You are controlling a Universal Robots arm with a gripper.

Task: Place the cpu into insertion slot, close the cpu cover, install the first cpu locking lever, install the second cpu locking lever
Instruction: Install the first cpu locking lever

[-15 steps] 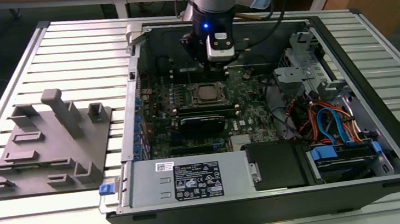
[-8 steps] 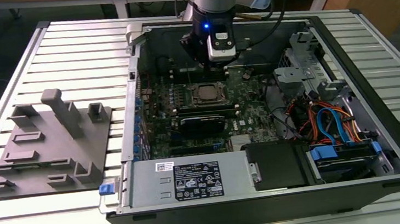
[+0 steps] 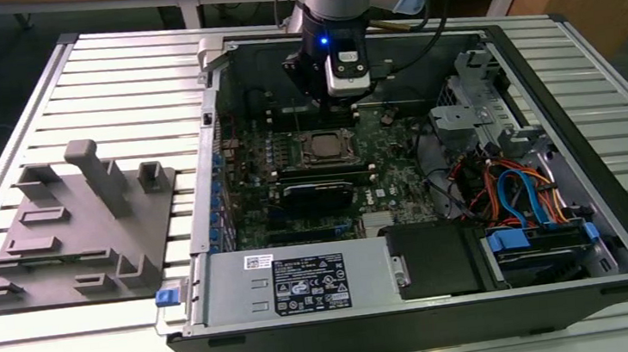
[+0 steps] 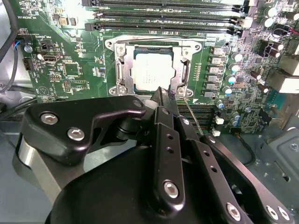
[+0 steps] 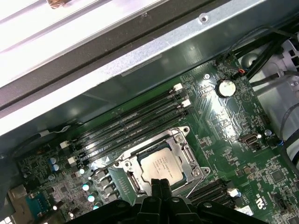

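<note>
Slatted worktop [image 3: 107,66] bears the computer case [image 3: 422,338]; cpu [image 4: 154,70] sits in insertion slot [image 4: 154,45] under cpu cover [image 4: 122,70], twelve o'clock from power supply [image 3: 290,286]; claw [image 4: 164,94], clenched empty, sits beside a locking lever [image 4: 194,119]; best pushed slowly, squarely.

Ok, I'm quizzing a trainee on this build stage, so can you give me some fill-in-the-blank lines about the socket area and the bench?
1. The cpu cover lies ____ (open/closed) over the cpu.
2. The circuit board around them is ____ in colour.
3. The gripper, poised at the cover's edge, has its fingers ____ (open/shut).
4. The grey fixture tray lies to the exterior view's ____ of the computer case.

Missing words: closed; green; shut; left.
</note>
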